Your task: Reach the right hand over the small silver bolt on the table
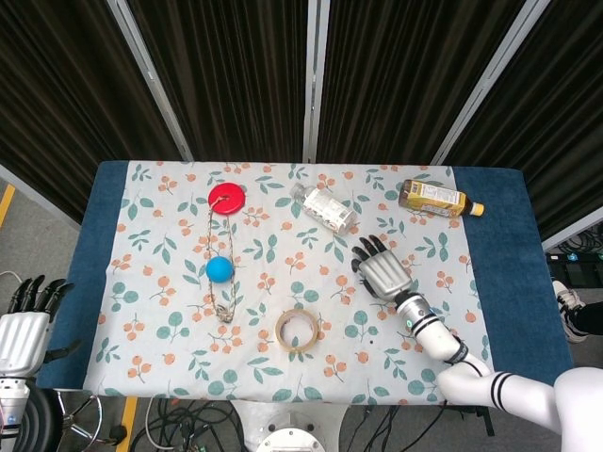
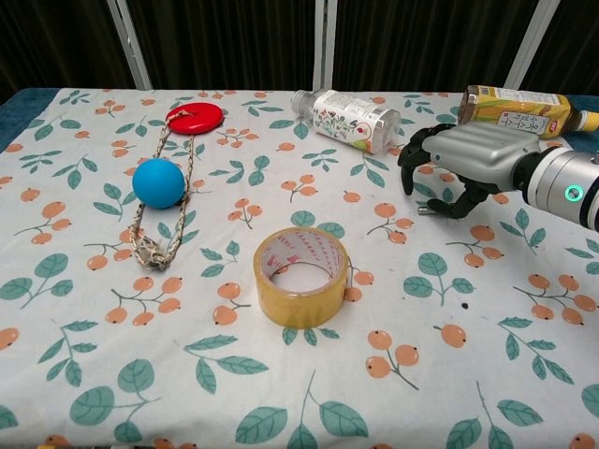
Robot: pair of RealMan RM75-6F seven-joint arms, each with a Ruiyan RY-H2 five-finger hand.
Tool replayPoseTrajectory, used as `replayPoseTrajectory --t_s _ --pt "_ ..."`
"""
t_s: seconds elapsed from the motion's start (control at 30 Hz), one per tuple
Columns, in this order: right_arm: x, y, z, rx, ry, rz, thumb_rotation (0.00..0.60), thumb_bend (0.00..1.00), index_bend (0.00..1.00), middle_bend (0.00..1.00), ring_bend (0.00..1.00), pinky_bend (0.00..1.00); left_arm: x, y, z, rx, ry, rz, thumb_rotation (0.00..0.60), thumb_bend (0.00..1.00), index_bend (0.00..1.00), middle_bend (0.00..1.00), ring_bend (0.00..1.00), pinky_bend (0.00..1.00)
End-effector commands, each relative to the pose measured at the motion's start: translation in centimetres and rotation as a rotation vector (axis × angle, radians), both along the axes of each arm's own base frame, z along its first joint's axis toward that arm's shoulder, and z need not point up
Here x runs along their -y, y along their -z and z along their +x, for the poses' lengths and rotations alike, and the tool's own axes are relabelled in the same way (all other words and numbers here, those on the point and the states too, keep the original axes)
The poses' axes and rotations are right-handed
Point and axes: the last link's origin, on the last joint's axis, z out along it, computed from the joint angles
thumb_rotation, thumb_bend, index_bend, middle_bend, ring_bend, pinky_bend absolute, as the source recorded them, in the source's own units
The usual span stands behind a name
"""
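The small silver bolt (image 2: 427, 210) lies on the flowered tablecloth (image 2: 281, 393), right of centre; only its left end shows in the chest view. My right hand (image 2: 465, 157) hovers just over it, palm down, fingers (image 2: 409, 166) curved toward the cloth and holding nothing. From the head view the right hand (image 1: 382, 272) covers the bolt entirely. My left hand (image 1: 25, 320) hangs off the table's near left corner, fingers apart and empty.
A clear plastic bottle (image 2: 345, 119) lies just behind the right hand, and a yellow drink bottle (image 2: 513, 108) lies to its far right. A tape roll (image 2: 301, 276) sits mid-table. A blue ball (image 2: 158, 182), a rope (image 2: 154, 245) and a red disc (image 2: 195, 117) lie to the left.
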Motion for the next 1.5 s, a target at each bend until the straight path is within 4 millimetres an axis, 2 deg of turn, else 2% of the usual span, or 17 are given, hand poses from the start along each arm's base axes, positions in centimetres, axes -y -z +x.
replayPoseTrajectory --t_s 0.03,0.53,1.03,1.17,1.3,1.5 --pt "-0.3 0.3 -0.1 0.006 0.004 -0.016 0.600 0.33 0.42 0.16 0.00 0.00 0.0 0.0 0.0 0.001 0.001 0.000 0.600 0.09 0.18 0.14 0.00 0.02" --pt "-0.9 1.2 0.0 0.008 -0.008 -0.044 0.600 0.29 0.48 0.17 0.00 0.00 0.0 0.1 -0.4 0.013 0.002 -0.006 0.600 0.09 0.18 0.14 0.00 0.02" --pt "-0.7 1.5 -0.2 -0.016 -0.012 -0.069 0.600 0.26 0.50 0.18 0.00 0.00 0.1 0.2 -0.7 0.020 -0.001 -0.010 0.600 0.09 0.18 0.14 0.00 0.02" --pt "-0.8 1.7 -0.2 -0.031 -0.023 -0.064 0.600 0.26 0.56 0.18 0.00 0.00 0.2 0.2 -0.8 0.022 -0.002 -0.011 0.600 0.09 0.18 0.14 0.00 0.02" --pt "-0.8 1.7 -0.3 -0.037 -0.023 -0.072 0.600 0.29 0.64 0.20 0.00 0.00 0.2 0.2 -0.8 0.023 0.000 -0.010 0.600 0.09 0.18 0.14 0.00 0.02" --pt "-1.0 1.2 -0.3 -0.009 -0.020 -0.079 0.600 0.37 0.66 0.20 0.00 0.00 0.3 0.1 -0.8 0.022 0.002 -0.009 0.600 0.09 0.18 0.14 0.00 0.02"
